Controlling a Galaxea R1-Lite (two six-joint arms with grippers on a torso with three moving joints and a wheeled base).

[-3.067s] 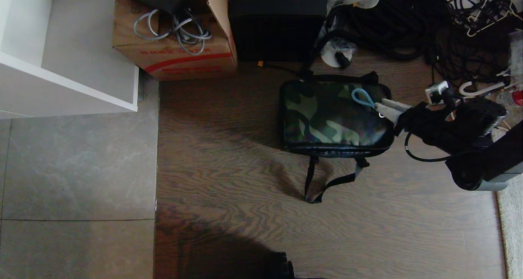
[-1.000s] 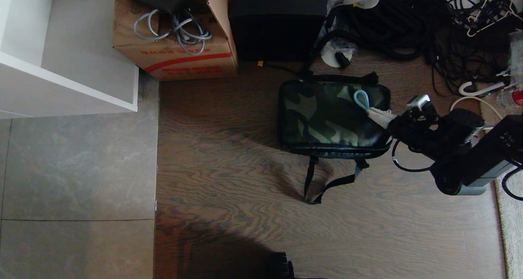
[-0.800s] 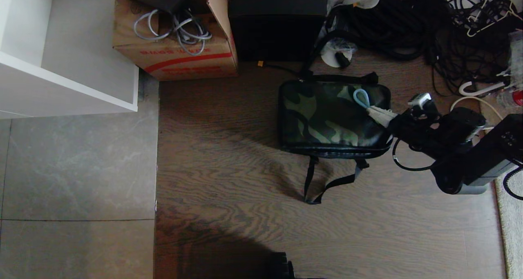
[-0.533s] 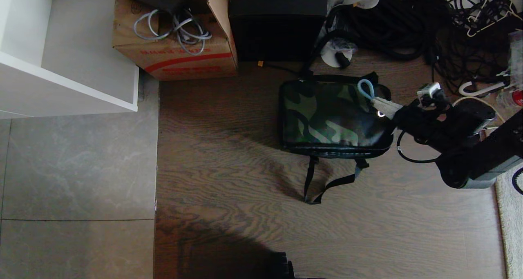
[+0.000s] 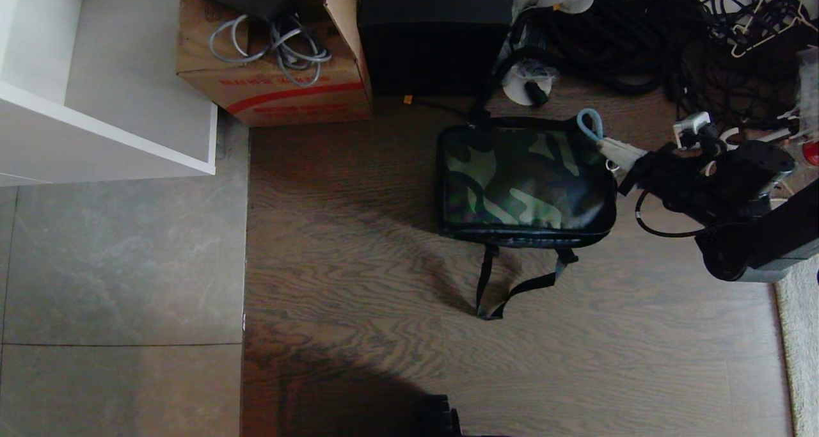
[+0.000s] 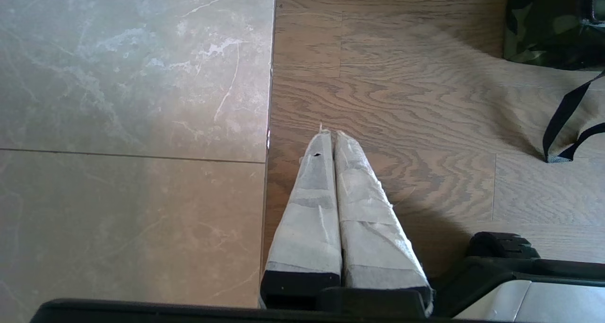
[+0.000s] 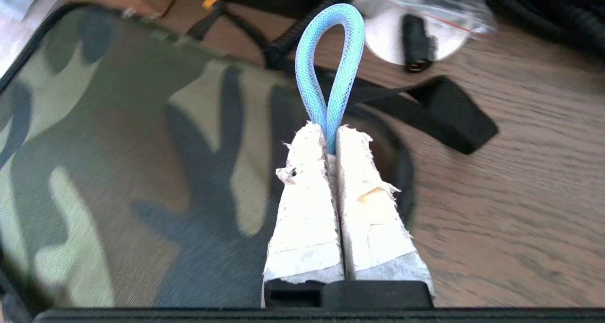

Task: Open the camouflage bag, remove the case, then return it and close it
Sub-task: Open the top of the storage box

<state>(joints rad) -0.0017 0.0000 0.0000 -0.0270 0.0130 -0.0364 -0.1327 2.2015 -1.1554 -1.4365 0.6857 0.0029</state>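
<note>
While the camouflage bag (image 5: 524,184) lies flat on the wood floor (image 5: 358,283), closed, with its black straps (image 5: 505,286) trailing toward you, your right gripper (image 5: 608,145) sits at the bag's far right corner. Its taped fingers (image 7: 326,205) are pressed together on the pale blue zipper loop (image 7: 331,63), which stands up out of the fingertips above the bag's edge. In the head view you see that loop (image 5: 589,122) poking past the bag's back rim, with the right arm reaching in from the right side. The case is not visible; the bag hides whatever is inside.

Your left gripper (image 6: 328,133) hangs over the seam between the wood and the grey tiles (image 6: 132,124), well apart from the bag, its fingers pinched together on nothing.

Behind the bag you have a tall black box (image 5: 435,34), a brown cardboard box (image 5: 275,85) with grey cables draped over it, and a heap of black cables (image 5: 640,34). A white shelf (image 5: 109,136) stands at the far left.
</note>
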